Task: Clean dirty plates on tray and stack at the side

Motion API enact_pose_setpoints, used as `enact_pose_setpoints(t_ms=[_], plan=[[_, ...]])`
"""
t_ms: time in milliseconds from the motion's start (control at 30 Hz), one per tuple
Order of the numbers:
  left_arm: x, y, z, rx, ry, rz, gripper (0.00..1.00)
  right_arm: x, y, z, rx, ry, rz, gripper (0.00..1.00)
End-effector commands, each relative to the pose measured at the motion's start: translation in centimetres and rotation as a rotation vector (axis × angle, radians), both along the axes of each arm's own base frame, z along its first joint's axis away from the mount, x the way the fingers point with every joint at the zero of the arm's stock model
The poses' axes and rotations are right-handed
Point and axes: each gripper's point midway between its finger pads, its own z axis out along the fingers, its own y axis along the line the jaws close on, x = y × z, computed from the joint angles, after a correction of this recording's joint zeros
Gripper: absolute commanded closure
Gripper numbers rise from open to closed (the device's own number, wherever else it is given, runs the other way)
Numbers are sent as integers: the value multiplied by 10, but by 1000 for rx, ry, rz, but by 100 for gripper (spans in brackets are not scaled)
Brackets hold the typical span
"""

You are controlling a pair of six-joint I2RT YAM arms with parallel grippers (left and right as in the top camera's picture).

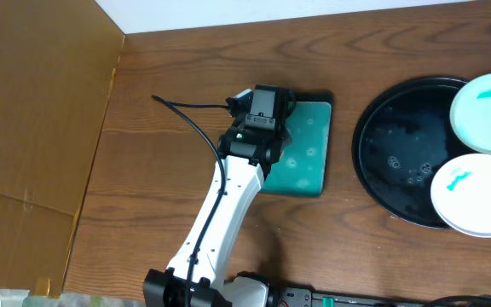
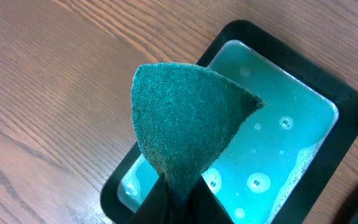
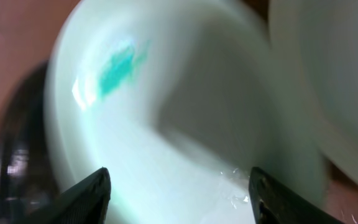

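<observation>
Two white plates lie on the large black tray (image 1: 390, 162) at the right of the overhead frame. The upper plate (image 1: 484, 107) sits against the tray's upper right rim and is cut by the frame edge. The lower plate (image 1: 476, 196) overhangs the tray's lower right rim. The two are just beside each other. Each bears a small turquoise smear. The bare part of the tray is glossy, with wet spots.

Right gripper (image 3: 179, 190): released. In the right wrist view its fingers stand wide apart at the bottom of the frame, and nothing is gripped between them. Below it lies a blurred plate with its smear at the upper left of that frame. The rim of a second plate shows at the upper right. Overhead, only a dark tip shows at the right edge, over the upper plate.

Left gripper (image 2: 173, 202): clenched on a green scouring pad (image 2: 185, 118), which is folded into a rounded wedge. The pad is over the lower left part of the small teal tray (image 2: 291, 143), which is black-rimmed and holds bubbly turquoise liquid. Whether the pad touches the liquid cannot be told.

Overhead, the small teal tray sits near the centre of the wooden table (image 1: 169, 68), a narrow gap from the large tray. The left arm (image 1: 220, 205) reaches to it from the bottom edge. A brown cardboard panel (image 1: 32, 111) fills the left of the frame.
</observation>
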Motion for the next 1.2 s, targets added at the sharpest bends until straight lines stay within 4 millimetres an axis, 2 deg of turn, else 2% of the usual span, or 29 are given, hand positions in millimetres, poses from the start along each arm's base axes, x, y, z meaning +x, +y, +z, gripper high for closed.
enact_pose_setpoints(t_ms=[0, 100, 267, 400, 500, 667, 767, 867, 933, 1000, 1167], plan=[[-1, 3, -1, 3, 3, 13, 93, -3, -12, -1, -138, 35, -69, 27], [0, 3, 0, 2, 0, 13, 93, -6, -7, -3, -165, 56, -79, 22], [0, 3, 0, 2, 0, 13, 93, 2, -2, 1, -183, 20, -70, 24], [0, 3, 0, 2, -1, 13, 92, 13, 4, 13, -160, -31, -51, 25], [0, 3, 0, 2, -1, 13, 93, 21, 9, 35, -144, -67, -23, 25], [0, 3, 0, 2, -1, 13, 93, 19, 7, 78, -167, -104, -18, 23], [0, 3, 0, 2, -1, 13, 93, 8, 1, 92, -200, -99, -42, 14], [0, 3, 0, 2, -1, 13, 93, -17, -14, 86, -248, 6, -126, 11], [0, 3, 0, 2, -1, 13, 93, -34, -19, 74, -249, 96, -188, 1], [0, 3, 0, -1, -3, 17, 93, -46, -14, 60, -213, 157, -219, 1], [0, 3, 0, -14, -11, 40, 93, -58, -5, 31, -202, 204, -224, 1]])
